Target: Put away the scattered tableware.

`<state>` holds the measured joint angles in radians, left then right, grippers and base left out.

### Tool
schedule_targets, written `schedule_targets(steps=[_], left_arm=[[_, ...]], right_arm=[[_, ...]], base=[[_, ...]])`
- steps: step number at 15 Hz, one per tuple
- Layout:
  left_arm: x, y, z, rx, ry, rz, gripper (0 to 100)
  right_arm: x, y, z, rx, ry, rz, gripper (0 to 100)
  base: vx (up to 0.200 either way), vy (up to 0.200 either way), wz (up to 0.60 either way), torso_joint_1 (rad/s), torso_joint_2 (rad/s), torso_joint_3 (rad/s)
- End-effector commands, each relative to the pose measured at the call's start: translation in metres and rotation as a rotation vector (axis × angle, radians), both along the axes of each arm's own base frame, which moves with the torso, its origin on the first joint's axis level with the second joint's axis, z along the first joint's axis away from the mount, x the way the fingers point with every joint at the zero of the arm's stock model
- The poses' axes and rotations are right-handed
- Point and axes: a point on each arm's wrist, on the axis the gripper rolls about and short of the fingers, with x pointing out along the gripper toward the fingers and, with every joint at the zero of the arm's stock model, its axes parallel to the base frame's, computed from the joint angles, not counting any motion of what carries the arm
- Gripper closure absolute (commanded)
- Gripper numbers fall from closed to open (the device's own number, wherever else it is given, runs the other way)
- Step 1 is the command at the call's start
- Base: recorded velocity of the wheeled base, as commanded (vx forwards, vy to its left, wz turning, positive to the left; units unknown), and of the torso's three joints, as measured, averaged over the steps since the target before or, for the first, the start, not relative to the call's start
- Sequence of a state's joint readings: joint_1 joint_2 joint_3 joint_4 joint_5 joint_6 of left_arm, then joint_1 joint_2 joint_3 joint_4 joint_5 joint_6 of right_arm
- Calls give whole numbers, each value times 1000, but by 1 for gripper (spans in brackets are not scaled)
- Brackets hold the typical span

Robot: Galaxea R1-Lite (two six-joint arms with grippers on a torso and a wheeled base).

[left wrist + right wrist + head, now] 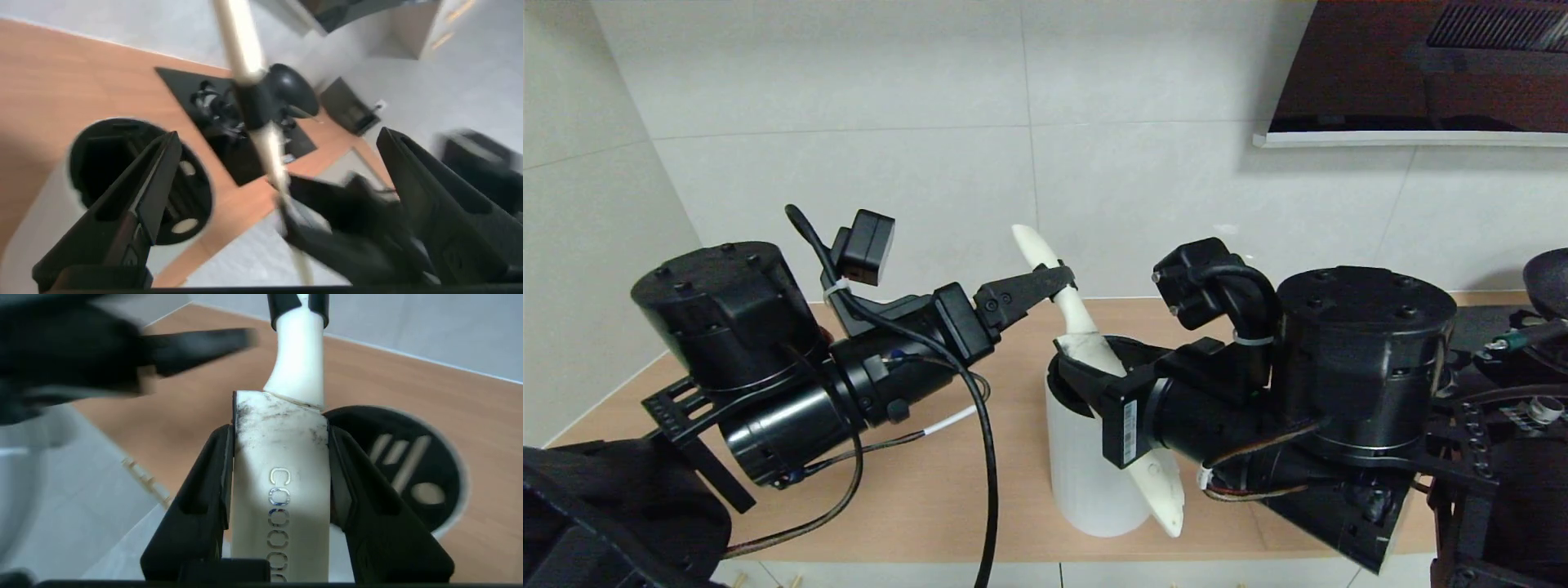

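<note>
Right pincer [1094,359] clenched on the white knife [1078,314], blade slanting down past it. Left pincer [1045,282] gapes released around the handle. Holder [1086,482] waits just beneath. Knife not stowed yet; lowering it in remains.

A cream-white knife [1082,314] with dark smudges, a white holder [1086,482] with a black top, and a light-brown wood-grain countertop [915,506].

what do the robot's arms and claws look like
Left arm and right arm are matte black with round joint housings. A boxy black camera sits on each wrist. Black and brown cables run along the left, with a white zip tie; the right has a white barcode label. Left claw and right claw have tapered black fingers.
</note>
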<state>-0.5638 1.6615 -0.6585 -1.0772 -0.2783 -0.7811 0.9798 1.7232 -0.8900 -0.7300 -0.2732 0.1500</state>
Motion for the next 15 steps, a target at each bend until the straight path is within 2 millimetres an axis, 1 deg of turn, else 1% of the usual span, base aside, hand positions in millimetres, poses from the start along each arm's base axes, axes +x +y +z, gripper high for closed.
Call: schedule_targets(steps=[1, 6, 8, 11, 12, 15], left_arm=[[3, -2, -3, 6, 7, 9, 0], [3, -2, -3, 5, 6, 11, 0], [1, -5, -3, 4, 5, 0, 0], [0, -4, -1, 1, 1, 0, 0], [0, -5, -2, 2, 2, -1, 100], [1, -5, -3, 4, 7, -5, 100]], right_arm=[[-5, 4, -2, -5, 3, 20, 100], [-15, 10, -5, -15, 12, 57, 100], [-15, 13, -10, -23, 22, 60, 100], [-14, 14, -11, -24, 26, 59, 100], [-14, 13, -11, -24, 26, 58, 100], [-14, 13, -10, -20, 25, 56, 100]], base=[[0, 0, 0, 0, 0, 0], [0, 0, 0, 0, 0, 0], [0, 0, 0, 0, 0, 0], [0, 0, 0, 0, 0, 0], [0, 0, 0, 0, 0, 0], [0, 0, 0, 0, 0, 0]])
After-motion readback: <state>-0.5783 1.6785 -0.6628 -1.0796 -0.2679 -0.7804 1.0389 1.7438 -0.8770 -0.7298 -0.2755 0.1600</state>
